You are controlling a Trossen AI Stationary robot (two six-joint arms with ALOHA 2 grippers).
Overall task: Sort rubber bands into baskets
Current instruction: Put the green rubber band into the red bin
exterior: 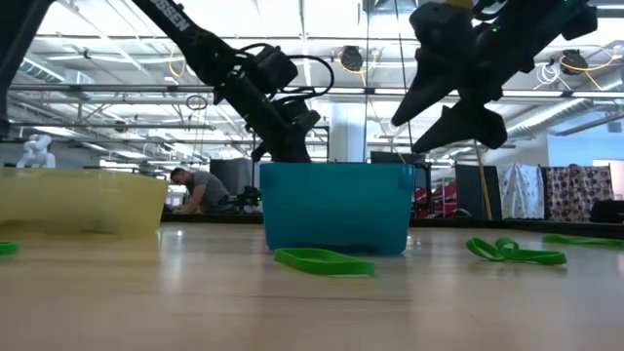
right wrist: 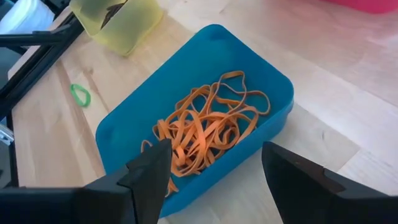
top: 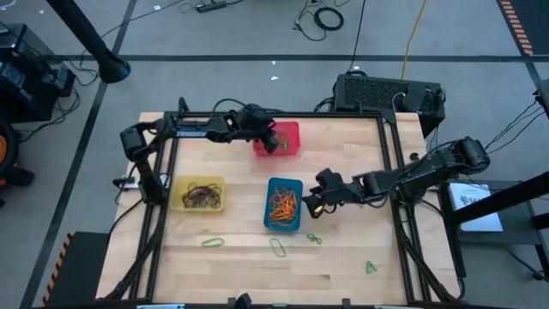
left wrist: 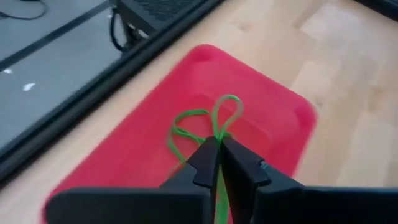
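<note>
Over the red basket (left wrist: 155, 112) at twelve o'clock, the left gripper (left wrist: 219, 152) pinches a green rubber band (left wrist: 205, 121), due for release, while the right gripper (right wrist: 214, 168) hangs spread wide beside the blue basket (right wrist: 124, 124).

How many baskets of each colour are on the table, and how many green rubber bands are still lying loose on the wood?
Red basket: 1
Blue basket: 1
Yellow basket: 1
Loose green rubber bands on the table: 5, at and
Total: 8 things
</note>
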